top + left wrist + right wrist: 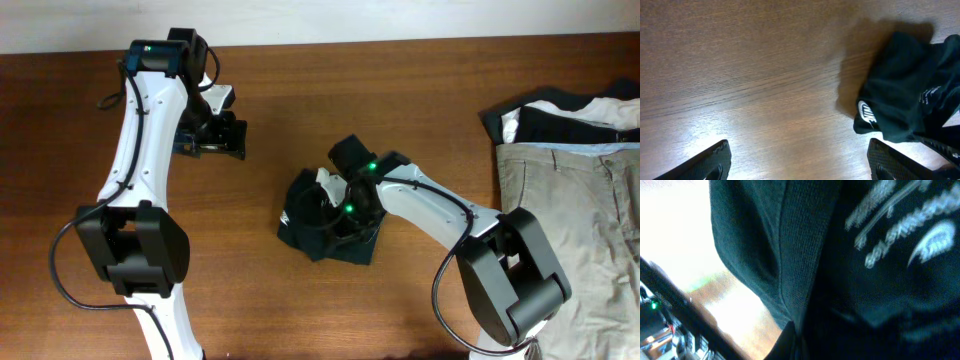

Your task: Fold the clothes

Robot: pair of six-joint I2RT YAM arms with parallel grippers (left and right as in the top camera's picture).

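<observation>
My right gripper (pixel 340 212) sits low on the dark navy T-shirt (pixel 322 222). Its jaws are together. From overhead the wrist housing covers them. The right wrist camera is pressed so close to the cloth that I see only the closed black fingertips at the bottom centre and dark knit with a fold running down it and blurred white lettering (pixel 905 225) at the upper right. A bright sliver of surface shows at the lower left of that view, with a small green light beside it. The overhead camera gives what the wrist one cannot: the shirt is a crumpled heap near the middle of the wooden table (pixel 300 310), bunched under and around the gripper rather than spread flat. My left gripper (pixel 799 161) is wide apart and holds nothing, its two black fingertips (pixel 707 161) at the bottom corners of the left wrist view with bare wood between them. That camera also catches the shirt at the right of its frame, with a small white oval mark (pixel 867 112) on a fold, sharper than any print in the right wrist view. From overhead I place the left gripper toward the upper left of the shirt and apart from it. At the far right edge of the table, well apart from the shirt, lie the khaki trousers (pixel 570 240), with the black-and-white garments (pixel 570 112) bunched just above their waistband.
</observation>
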